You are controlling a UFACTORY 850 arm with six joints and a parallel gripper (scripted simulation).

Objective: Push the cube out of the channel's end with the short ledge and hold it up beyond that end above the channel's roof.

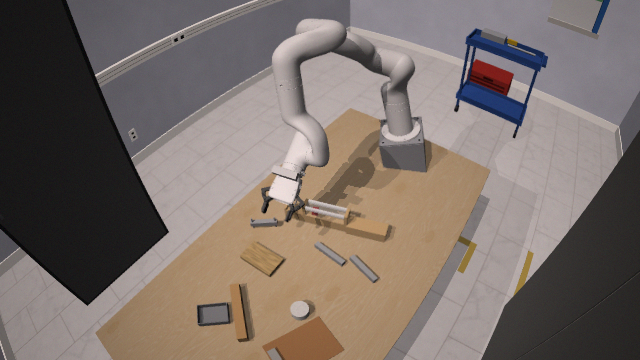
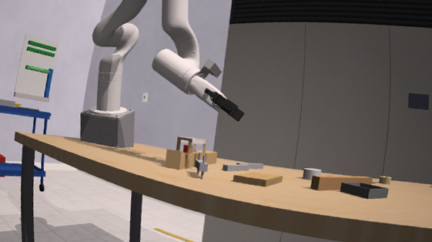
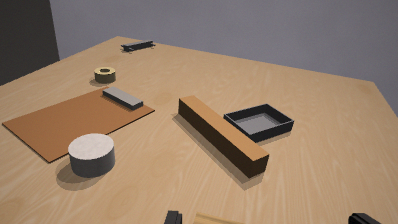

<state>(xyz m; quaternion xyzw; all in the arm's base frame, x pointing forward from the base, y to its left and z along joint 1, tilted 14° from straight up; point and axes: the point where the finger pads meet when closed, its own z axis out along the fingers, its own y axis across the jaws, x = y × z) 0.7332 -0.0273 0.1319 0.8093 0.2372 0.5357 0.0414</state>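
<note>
While the gripper (image 1: 281,206) hangs fingers spread and empty above the channel (image 1: 327,212), top view shows the red cube (image 1: 315,213) inside it; exterior: cube (image 2: 185,149) under the roof; wrist: long wooden block (image 3: 221,134), tray (image 3: 258,120)

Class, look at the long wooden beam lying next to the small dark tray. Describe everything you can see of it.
The wooden beam is a long, plain, square-edged block with a light brown top and darker sides, apparently solid wood. It lies flat on the table, not tilted. The dark tray sits alongside it, close to its middle; whether they touch cannot be told. A grey-white cylinder stands apart on its other side. Nothing rests on the beam.
</note>
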